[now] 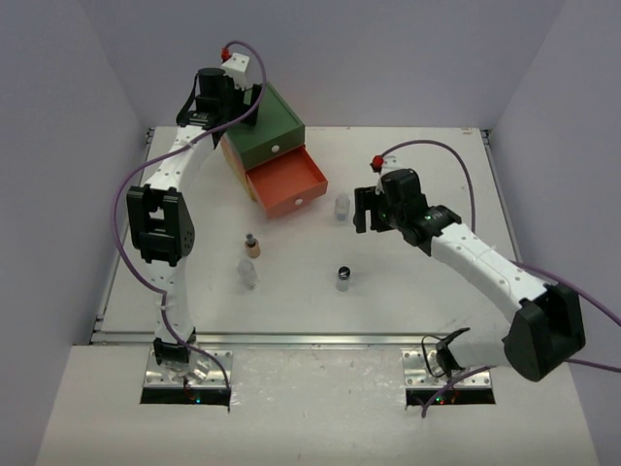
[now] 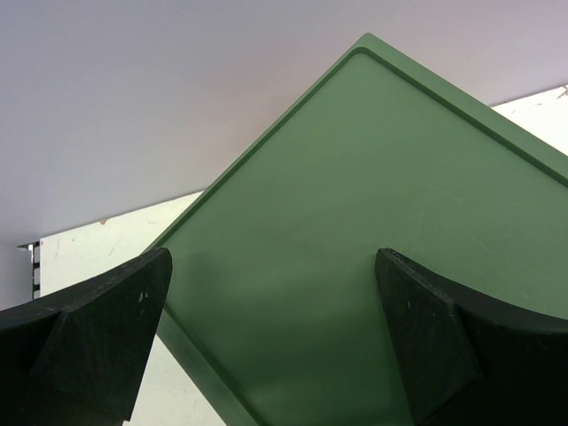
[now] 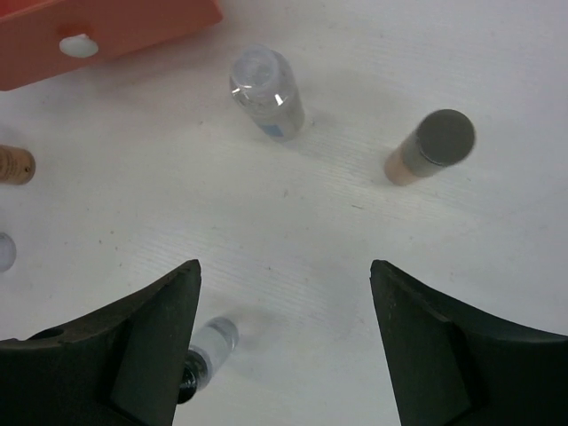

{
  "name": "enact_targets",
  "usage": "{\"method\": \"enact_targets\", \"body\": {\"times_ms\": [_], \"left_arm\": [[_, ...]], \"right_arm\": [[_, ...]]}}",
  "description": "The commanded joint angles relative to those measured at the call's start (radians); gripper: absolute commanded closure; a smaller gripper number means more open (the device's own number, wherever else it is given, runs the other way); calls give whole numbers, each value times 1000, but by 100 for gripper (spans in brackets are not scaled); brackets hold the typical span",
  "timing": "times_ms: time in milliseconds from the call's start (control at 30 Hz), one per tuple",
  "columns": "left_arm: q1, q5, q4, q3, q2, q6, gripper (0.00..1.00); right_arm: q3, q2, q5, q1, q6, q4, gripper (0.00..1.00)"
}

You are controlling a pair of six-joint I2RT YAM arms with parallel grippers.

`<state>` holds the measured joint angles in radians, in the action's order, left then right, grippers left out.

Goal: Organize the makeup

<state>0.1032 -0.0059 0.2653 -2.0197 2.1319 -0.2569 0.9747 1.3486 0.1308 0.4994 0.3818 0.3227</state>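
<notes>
**Now wide open on both sides, nothing held, jars and bottles standing loose**

Right gripper [image 3: 284, 266] hovering over the middle of the table [image 1: 437, 165], fingers spread wide, holding nothing. Just far of those fingertips, beside the pulled-out orange drawer [image 3: 106, 31]: a clear jar [image 3: 266, 93], seemingly upright. To its right, hidden under the arm from above: a dark-capped tan bottle [image 3: 430, 146]. Nearer, half behind one finger: a black-capped jar [image 3: 213, 342]. Well to the left, close together: a second tan bottle [image 1: 251, 246] and a second clear jar [image 1: 249, 275]. No palettes visible anywhere.

Left gripper [image 2: 273, 257] far left, above the green top of the drawer chest [image 2: 355, 222], fingers likewise wide apart with nothing between them.

Probably light, hard and smooth, all of these, so likely to skid, tip or roll under a clumsy pinch. Take hold across the round body, below the cap, with the fingers straddling it squarely before closing. Glass or plastic: cannot tell, so treat as breakable. As a first pick, judging by reach: the clear jar by the drawer.
</notes>
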Motion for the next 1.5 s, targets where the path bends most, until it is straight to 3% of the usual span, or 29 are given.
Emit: {"method": "enact_targets", "body": {"times_ms": [0,100,233,633,767,833,900,967,1133,1267,1367,1467], "left_arm": [[-1,0,99,8,23,-15,0],[-1,0,103,-8,32,-9,0],[-2,1,107,-11,31,-10,0],[-2,-19,115,-3,17,-39,0],[-2,-17,115,-10,19,-39,0],[-2,-16,115,-10,19,-39,0],[-3,-19,115,-10,19,-42,0],[-2,-22,115,-10,17,-41,0],[-3,-14,114,-11,22,-42,0],[-2,-12,112,-16,26,-38,0],[-2,-12,111,-22,28,-34,0],[-3,-11,111,-22,28,-30,0]], "right_arm": [[-34,-72,121,-44,85,86,20],[-30,-34,146,-109,102,92,11],[36,97,118,-156,3,-21,10],[156,370,52,-202,-74,-192,28],[189,411,68,-205,-85,-194,47],[200,422,67,-206,-93,-192,65],[197,413,69,-206,-99,-192,77],[191,390,83,-206,-121,-188,100],[244,291,155,-205,-239,-140,100],[382,235,136,-166,-317,-114,100],[544,272,9,-66,-346,-117,100],[689,348,-178,-16,-262,-92,100]]}}
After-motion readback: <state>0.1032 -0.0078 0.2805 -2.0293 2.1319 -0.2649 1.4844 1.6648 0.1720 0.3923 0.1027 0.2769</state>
